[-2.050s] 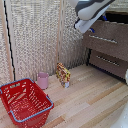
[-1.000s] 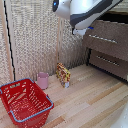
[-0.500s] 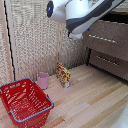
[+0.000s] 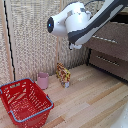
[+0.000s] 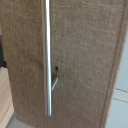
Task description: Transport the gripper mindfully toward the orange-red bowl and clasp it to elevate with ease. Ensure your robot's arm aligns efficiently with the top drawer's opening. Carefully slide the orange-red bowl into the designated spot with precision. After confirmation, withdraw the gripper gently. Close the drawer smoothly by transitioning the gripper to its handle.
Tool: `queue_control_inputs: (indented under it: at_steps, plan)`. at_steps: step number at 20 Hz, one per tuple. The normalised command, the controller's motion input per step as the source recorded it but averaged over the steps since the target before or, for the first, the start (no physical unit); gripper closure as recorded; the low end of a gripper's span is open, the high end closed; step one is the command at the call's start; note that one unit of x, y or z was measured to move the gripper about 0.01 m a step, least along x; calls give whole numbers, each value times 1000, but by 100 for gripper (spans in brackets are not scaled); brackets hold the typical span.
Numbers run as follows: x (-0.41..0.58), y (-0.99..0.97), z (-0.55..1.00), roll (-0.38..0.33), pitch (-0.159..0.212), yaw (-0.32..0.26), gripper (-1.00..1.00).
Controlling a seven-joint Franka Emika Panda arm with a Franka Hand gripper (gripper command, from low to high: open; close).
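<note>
The robot's arm (image 4: 75, 22) fills the top of the exterior view, its big rounded joint in front of the woven wall. Behind it, on the exterior view's right, is the top drawer (image 4: 111, 44) with its handle (image 4: 108, 38), a slim silver bar. The wrist view shows a brown drawer front (image 5: 85, 55) from close up, with a silver bar (image 5: 47, 55) across it; I cannot tell which drawer this is. The gripper's fingers show in neither view. The orange-red bowl is out of view.
A lower brown drawer (image 4: 107, 64) sits under the top one. On the wooden floor stand a red mesh basket (image 4: 25, 102), a pink cup (image 4: 43, 80) and a small yellow-orange packet (image 4: 62, 75) near the woven wall (image 4: 30, 40).
The arm's big joint has swung from the drawers toward the exterior view's left. The basket, cup and packet have not moved.
</note>
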Motion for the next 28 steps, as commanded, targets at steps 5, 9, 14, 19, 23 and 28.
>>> queue_control_inputs:
  at_steps: [5,9,14,19,23,28]
  plan:
    - [0,-466,-69,0,-73,0,-100]
    - [-18,-245,-299,-5,-141,0,-100]
    - [-50,-291,-217,-66,-134,0,-100]
    - [-2,-473,133,-3,-25,-31,100]
    - [-1,-460,328,45,33,-42,100]
    - [-73,-374,351,7,20,-79,100]
